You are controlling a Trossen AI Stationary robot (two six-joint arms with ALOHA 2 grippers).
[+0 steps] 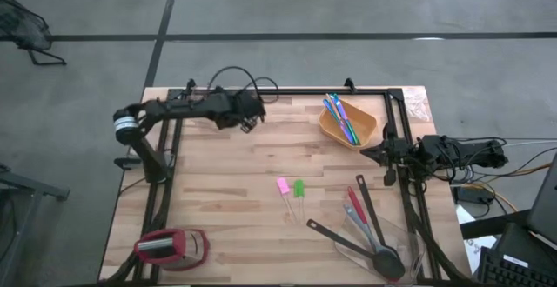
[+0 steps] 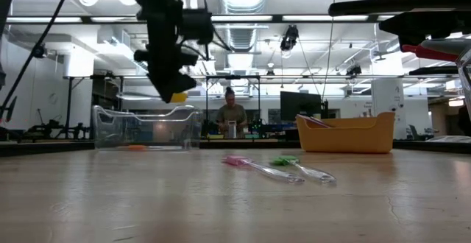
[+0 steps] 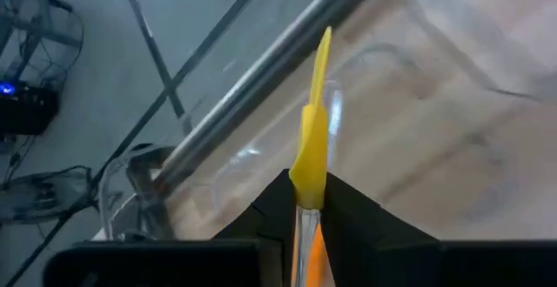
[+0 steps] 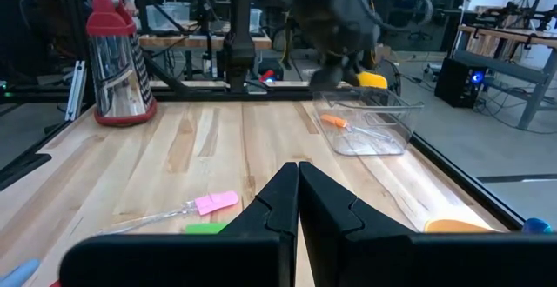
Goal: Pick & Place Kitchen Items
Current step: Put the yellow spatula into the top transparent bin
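Left gripper [image 3: 306,202] pinches a yellow piece [image 3: 312,139] above the clear tub [image 4: 365,122] (orange piece [image 4: 334,122] already inside); pink [image 1: 283,185] and green [image 1: 298,187] pieces, spoons [image 1: 365,239] remain; right gripper [image 4: 298,178] idles closed.

Red-black grater [image 1: 171,246] near table [image 1: 226,174] corner; clear tub [image 2: 146,127] far edge; orange tub [image 1: 348,123] opp.
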